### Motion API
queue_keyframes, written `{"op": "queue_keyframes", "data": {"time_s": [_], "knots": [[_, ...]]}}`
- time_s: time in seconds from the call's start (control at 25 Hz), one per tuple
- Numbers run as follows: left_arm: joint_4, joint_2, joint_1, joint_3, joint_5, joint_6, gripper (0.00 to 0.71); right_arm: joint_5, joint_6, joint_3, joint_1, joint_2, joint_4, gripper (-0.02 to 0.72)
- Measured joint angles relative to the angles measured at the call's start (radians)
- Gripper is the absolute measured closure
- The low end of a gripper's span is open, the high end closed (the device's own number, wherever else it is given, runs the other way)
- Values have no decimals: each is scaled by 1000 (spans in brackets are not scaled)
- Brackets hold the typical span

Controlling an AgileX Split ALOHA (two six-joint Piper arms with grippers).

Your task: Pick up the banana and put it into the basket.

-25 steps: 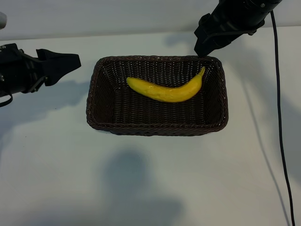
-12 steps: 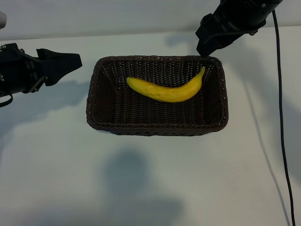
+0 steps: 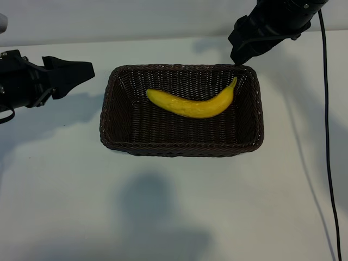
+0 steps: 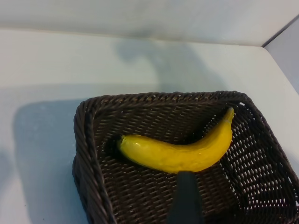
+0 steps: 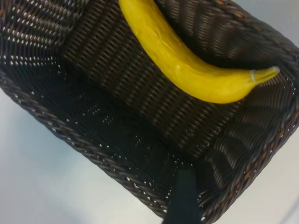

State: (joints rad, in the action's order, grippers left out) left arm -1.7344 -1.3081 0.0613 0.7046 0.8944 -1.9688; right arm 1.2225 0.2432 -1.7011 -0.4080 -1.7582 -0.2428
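The yellow banana (image 3: 193, 106) lies loose inside the dark brown woven basket (image 3: 179, 152), its stem toward the far right corner. My left gripper (image 3: 81, 70) hovers open and empty beside the basket's left end. Above the basket's far right corner my right gripper (image 3: 239, 48) is raised, open and holding nothing. In the left wrist view one dark finger (image 4: 187, 200) points at the banana (image 4: 177, 154) in the basket (image 4: 88, 154). The right wrist view looks down on the banana (image 5: 187, 65) and the basket wall (image 5: 70, 135), with one finger (image 5: 184, 200) over the rim.
The basket stands on a plain white table (image 3: 163, 212). A black cable (image 3: 326, 136) hangs down along the right side from the right arm.
The right arm and its cable have drifted slightly to the right. The banana, the basket and the left arm have not moved.
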Motion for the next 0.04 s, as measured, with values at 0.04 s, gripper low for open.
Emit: {"op": "queue_keyframes", "data": {"time_s": [0.04], "knots": [[0, 0, 0, 0, 0, 0, 100, 0, 0, 0, 0, 0, 0, 98]]}}
